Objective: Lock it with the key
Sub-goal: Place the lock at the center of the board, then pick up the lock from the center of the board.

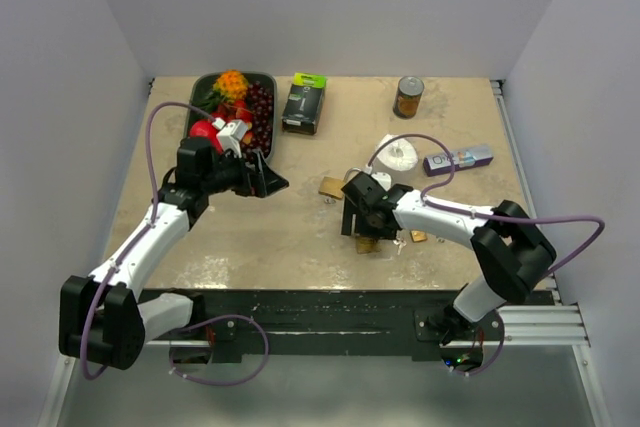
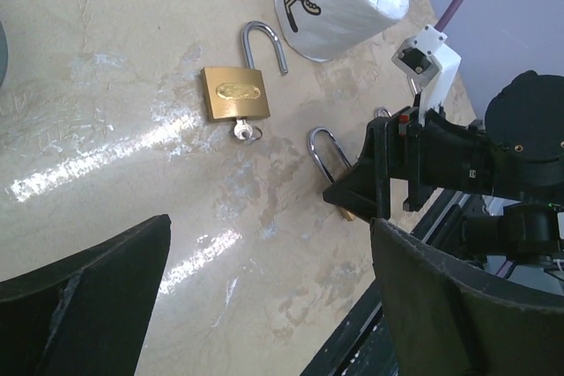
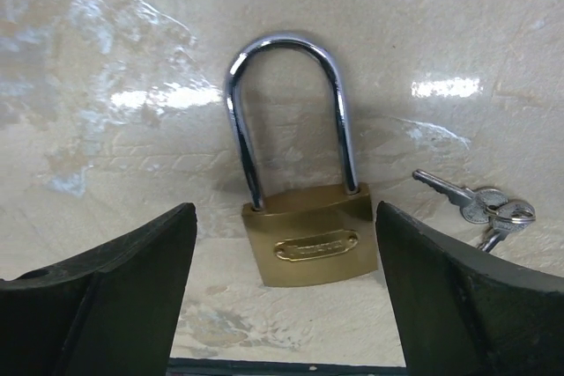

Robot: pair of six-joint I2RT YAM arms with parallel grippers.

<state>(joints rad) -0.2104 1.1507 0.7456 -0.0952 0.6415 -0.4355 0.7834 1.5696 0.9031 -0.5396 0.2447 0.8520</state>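
A brass padlock (image 3: 310, 244) with a long closed shackle lies flat on the table, just ahead of and between my right gripper's (image 3: 286, 305) open fingers; in the top view that gripper (image 1: 360, 230) hangs over it. A bunch of loose keys (image 3: 480, 204) lies to its right. A second brass padlock (image 2: 234, 94) with its shackle swung open and a key (image 2: 245, 133) in its base lies further back (image 1: 332, 188). My left gripper (image 2: 273, 305) is open and empty, held above the table left of both locks (image 1: 265, 182).
A black tray (image 1: 268, 79) of fruit stands at the back left, with a black and green box (image 1: 304, 102) beside it. A can (image 1: 408, 97), a white paper roll (image 1: 397, 155) and a purple tube (image 1: 458, 159) lie at the back right.
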